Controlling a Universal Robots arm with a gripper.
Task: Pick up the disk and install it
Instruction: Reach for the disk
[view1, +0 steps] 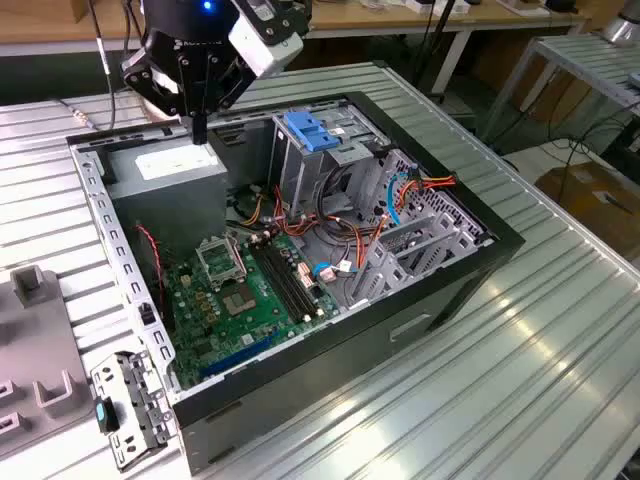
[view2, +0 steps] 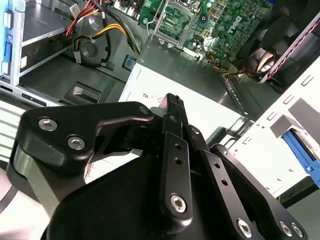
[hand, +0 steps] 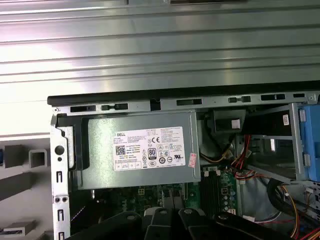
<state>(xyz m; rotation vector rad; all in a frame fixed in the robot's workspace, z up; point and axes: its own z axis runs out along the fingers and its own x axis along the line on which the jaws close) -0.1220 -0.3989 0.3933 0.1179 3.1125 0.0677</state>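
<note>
Hovering end effector (view1: 199, 128), open case (view1: 300, 385) holding motherboard (view1: 235, 300), power supply (view1: 165, 175)

Bright overhead light glares white off the ribbed silver metal table (view1: 560, 330) in the exterior view; the inside of the open black computer case (view1: 300, 385) is dimmer

One disk (view1: 306, 132), a flat rectangular silver-metal hard drive edged by a blue plastic bracket: stands on edge in the grey plastic holder on the table outside the open computer case, bracket end uppermost, metal body largely hidden.
</note>
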